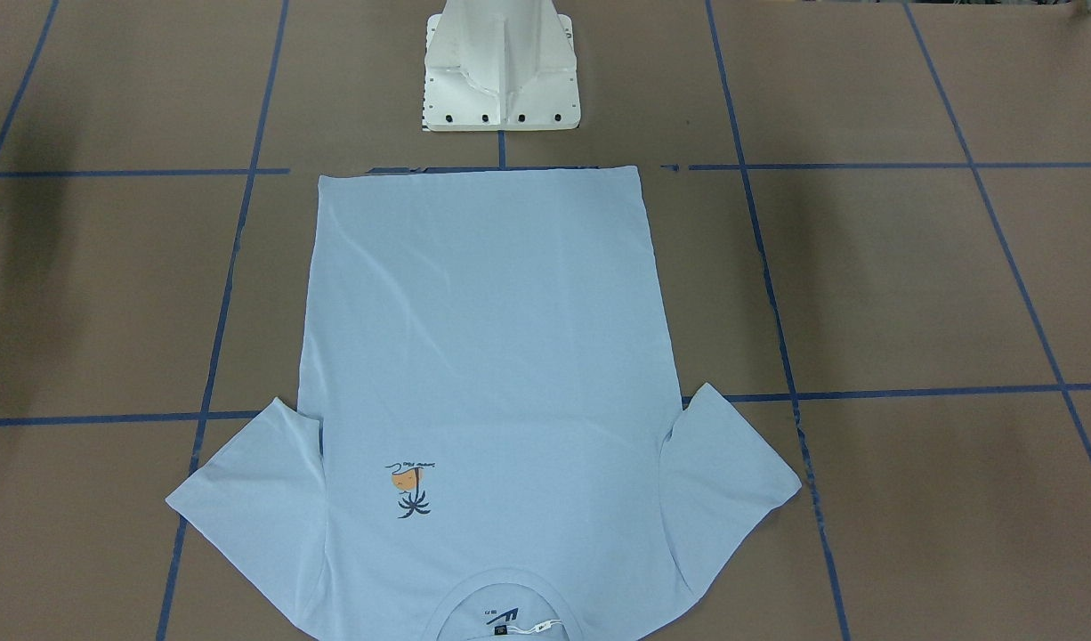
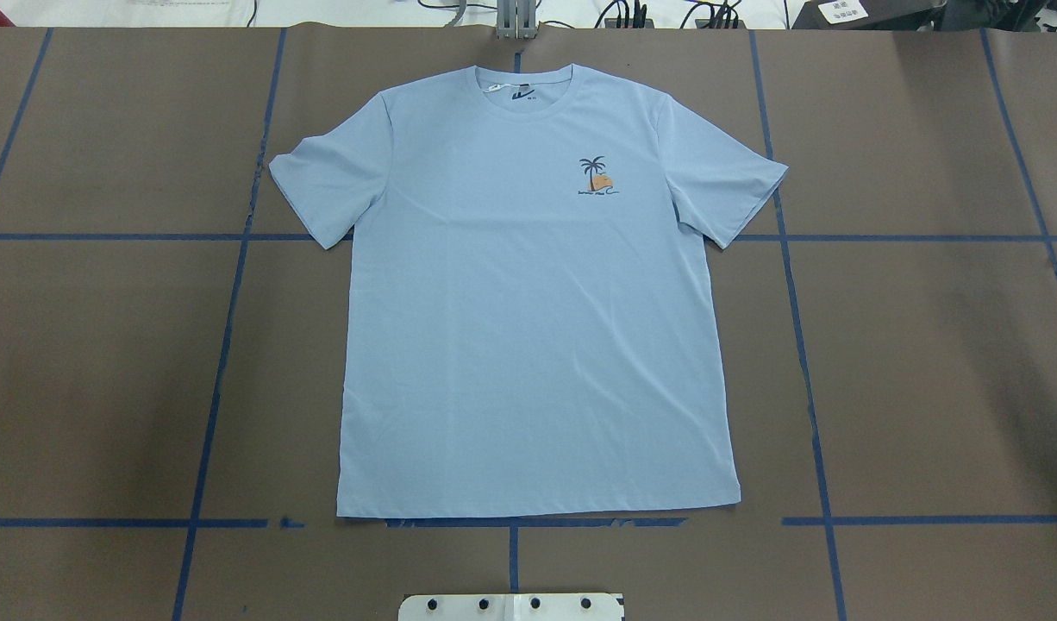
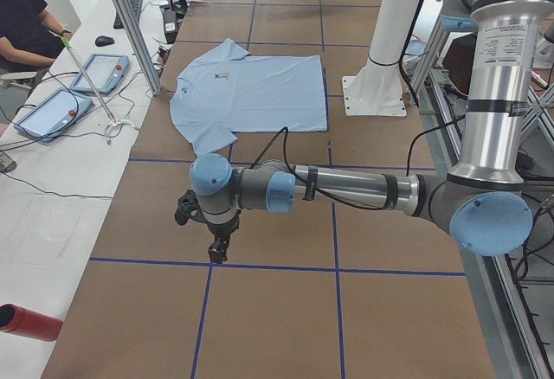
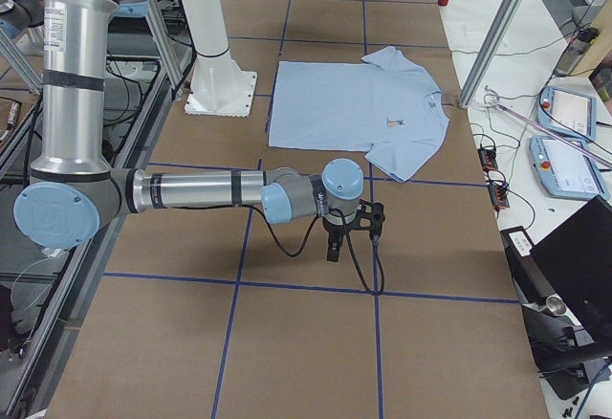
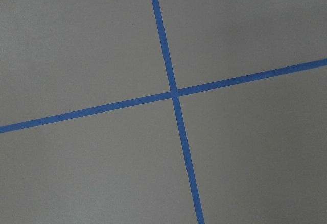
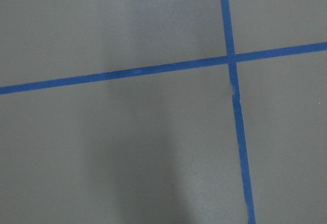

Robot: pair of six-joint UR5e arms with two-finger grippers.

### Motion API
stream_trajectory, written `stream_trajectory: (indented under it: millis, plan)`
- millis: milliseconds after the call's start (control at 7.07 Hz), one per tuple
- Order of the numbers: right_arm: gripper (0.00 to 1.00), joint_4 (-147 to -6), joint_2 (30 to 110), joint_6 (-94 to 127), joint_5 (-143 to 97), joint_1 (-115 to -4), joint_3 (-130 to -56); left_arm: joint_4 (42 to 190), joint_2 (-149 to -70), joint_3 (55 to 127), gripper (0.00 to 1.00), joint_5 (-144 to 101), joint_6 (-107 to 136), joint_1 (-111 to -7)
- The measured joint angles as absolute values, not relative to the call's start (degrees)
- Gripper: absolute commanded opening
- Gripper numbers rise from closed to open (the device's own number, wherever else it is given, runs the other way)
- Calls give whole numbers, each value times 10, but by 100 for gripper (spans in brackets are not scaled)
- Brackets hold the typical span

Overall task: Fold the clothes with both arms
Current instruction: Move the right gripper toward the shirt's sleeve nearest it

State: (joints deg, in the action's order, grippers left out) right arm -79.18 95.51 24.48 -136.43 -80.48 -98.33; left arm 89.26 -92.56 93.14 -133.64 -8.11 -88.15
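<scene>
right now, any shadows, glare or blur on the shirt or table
Overhead exterior: the T-shirt is evenly lit, no glare, print sharp. Exterior front-facing: soft dark shadows lie on the table either side of it, none on it. Right wrist-mounted: a soft shadow dims the lower left. Left wrist-mounted: blue tape crisp.

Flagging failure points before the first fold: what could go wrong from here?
The shirt lies flat, so a pinch may catch only the top layer. Its hem sits near the pedestal, a cramped reach. Left gripper and right gripper hang far apart; uneven grasps could skew the fold.
</scene>
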Motion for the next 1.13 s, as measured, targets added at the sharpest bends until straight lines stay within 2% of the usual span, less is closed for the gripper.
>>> stream_trajectory:
  millis: [425, 708, 1132]
  plan:
    - [100, -807, 942, 229, -1355, -807, -982, 882, -917, 977, 100, -1334, -77, -880]
    - [100, -756, 919, 263, -1387, -760, -976, 898, -911, 989, 100, -1342, -80, -879]
    - [100, -694, 754, 441, -1274, -624, -886, 1003, -888, 970, 100, -1410, -79, -879]
